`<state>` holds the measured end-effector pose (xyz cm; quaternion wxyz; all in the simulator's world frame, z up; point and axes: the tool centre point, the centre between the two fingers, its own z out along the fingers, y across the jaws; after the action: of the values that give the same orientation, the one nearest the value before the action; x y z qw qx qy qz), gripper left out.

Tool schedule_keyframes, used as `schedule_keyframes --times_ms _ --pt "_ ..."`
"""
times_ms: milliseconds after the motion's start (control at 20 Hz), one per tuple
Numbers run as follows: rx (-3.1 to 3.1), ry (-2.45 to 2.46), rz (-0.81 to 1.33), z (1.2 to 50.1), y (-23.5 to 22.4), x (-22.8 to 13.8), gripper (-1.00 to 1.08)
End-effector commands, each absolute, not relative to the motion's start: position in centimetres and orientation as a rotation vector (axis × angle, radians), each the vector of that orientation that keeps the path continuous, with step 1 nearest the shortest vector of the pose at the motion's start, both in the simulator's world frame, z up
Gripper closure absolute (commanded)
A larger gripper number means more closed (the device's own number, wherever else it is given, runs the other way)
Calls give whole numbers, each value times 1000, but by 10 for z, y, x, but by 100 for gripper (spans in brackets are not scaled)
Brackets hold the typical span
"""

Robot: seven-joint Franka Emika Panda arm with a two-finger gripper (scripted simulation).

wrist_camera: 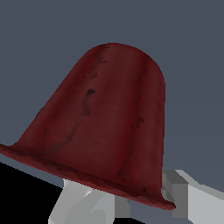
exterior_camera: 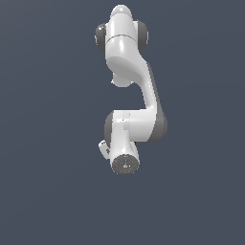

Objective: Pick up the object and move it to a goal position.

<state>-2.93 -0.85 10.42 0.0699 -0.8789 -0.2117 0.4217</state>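
Your gripper (wrist_camera: 127, 205) shows only as pale finger parts poking out from under the dark red object (wrist_camera: 105, 127) in the wrist view. The finger (wrist_camera: 179, 192) on one side sits right at the object's flared rim, and another grey-white piece shows beneath the rim's middle. Whether the fingers are clamped on it or merely straddling it, you cannot tell — the contact surfaces are hidden behind the object itself.

The object fills most of the wrist view, so it lies directly at the fingers, between or just before them, close to the camera. That closeness suits a grasp or a carry.

In the exterior view the arm (exterior_camera: 129, 95) folds down over its own hand, hiding the object — no goal marker is visible anywhere.
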Motion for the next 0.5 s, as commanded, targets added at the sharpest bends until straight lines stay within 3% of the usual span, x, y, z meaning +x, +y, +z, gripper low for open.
schedule_keyframes --times_ms 0,450 --pt "-2686 -662 1191 117 -5 -19 108" --pt "-2829 -760 864 167 8 10 108"
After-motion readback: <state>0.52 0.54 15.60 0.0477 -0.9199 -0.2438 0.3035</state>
